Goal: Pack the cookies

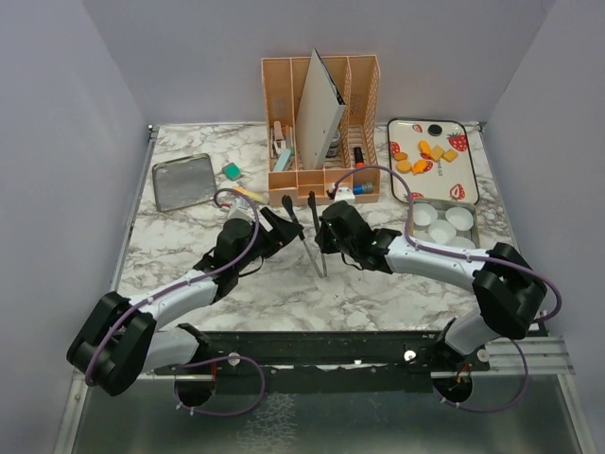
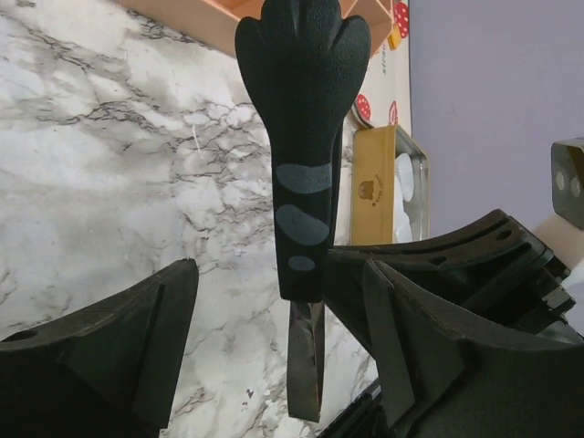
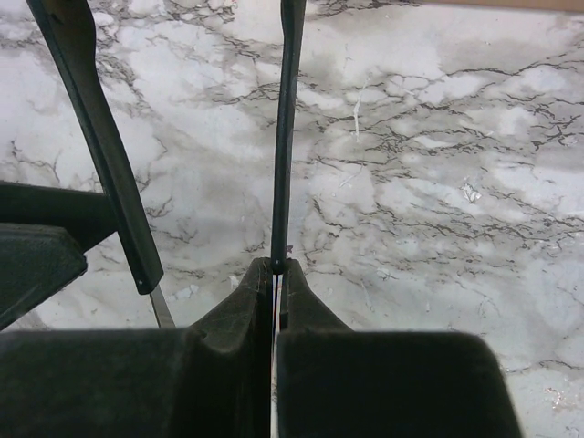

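Observation:
Several orange-yellow cookies (image 1: pixel 424 156) lie on a strawberry-print tray (image 1: pixel 470 180) at the back right. A gold tin (image 1: pixel 473 234) with white paper cups (image 1: pixel 442 225) stands in front of it. Black-tipped metal tongs (image 1: pixel 310 236) stand at the table's middle. My right gripper (image 1: pixel 328 230) is shut on one tong arm (image 3: pixel 285 137). My left gripper (image 1: pixel 281 228) is open, with the other arm between its fingers (image 2: pixel 128 347), close against the right one. Both grippers are far from the cookies.
An orange desk organiser (image 1: pixel 321 128) with a folder and pens stands at the back centre. A metal lid (image 1: pixel 182 181) and a small green block (image 1: pixel 231 171) lie at the back left. The tin also shows in the left wrist view (image 2: pixel 374 196).

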Motion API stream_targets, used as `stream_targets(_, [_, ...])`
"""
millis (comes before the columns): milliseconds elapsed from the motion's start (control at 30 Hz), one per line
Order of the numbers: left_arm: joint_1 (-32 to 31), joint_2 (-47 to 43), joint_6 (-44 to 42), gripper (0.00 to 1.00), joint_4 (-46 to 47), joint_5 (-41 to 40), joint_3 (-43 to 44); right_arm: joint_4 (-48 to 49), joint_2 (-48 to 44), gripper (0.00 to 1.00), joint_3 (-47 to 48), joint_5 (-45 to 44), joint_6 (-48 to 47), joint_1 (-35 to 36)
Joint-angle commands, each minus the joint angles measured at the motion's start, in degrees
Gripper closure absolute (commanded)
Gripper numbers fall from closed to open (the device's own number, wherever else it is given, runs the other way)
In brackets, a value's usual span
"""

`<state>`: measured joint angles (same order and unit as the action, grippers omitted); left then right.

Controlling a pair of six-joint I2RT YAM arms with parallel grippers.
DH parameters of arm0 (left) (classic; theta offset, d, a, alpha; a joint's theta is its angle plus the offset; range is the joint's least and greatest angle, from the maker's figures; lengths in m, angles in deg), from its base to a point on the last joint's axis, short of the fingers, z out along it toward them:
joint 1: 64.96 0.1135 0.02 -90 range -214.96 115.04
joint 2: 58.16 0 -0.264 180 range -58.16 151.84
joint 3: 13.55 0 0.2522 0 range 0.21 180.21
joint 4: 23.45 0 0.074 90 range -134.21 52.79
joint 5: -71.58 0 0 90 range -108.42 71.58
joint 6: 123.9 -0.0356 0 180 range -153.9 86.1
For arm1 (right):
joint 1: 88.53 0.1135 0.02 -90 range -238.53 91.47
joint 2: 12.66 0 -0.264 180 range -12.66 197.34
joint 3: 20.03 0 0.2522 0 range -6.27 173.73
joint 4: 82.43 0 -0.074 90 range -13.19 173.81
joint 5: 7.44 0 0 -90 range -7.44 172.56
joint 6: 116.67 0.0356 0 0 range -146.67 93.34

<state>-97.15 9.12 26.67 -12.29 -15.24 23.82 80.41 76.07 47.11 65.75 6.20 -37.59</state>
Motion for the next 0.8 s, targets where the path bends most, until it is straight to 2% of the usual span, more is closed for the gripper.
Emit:
stream_targets(0, [-1.07, 2.36, 1.41, 0.24, 5.74, -2.74, 1.96, -1.48, -2.53, 1.00, -0.37, 2.84, -1.17, 0.21])
stream_targets(200, [-1.64, 5.62, 1.62, 0.32, 8.51, -2.74, 3.13, -1.76, -3.48, 1.00, 0.00, 5.17, -1.53, 0.20])
stream_targets(500, [-1.65, 4.04, 4.00, 0.54, 10.84, -7.86, 1.22, -2.40, -4.85, 1.00, -0.24, 7.17, -2.26, 0.38])
stream_targets(667, [-1.65, 4.91, 6.18, 0.64, 10.84, -7.12, 0.95, -2.27, -4.46, 1.00, -0.28, 6.36, -2.82, 0.78])
stream_targets(767, [-1.65, 5.65, 7.28, 0.75, 10.84, -5.83, 0.91, -2.06, -4.27, 0.98, -0.17, 6.56, -2.80, 0.87])
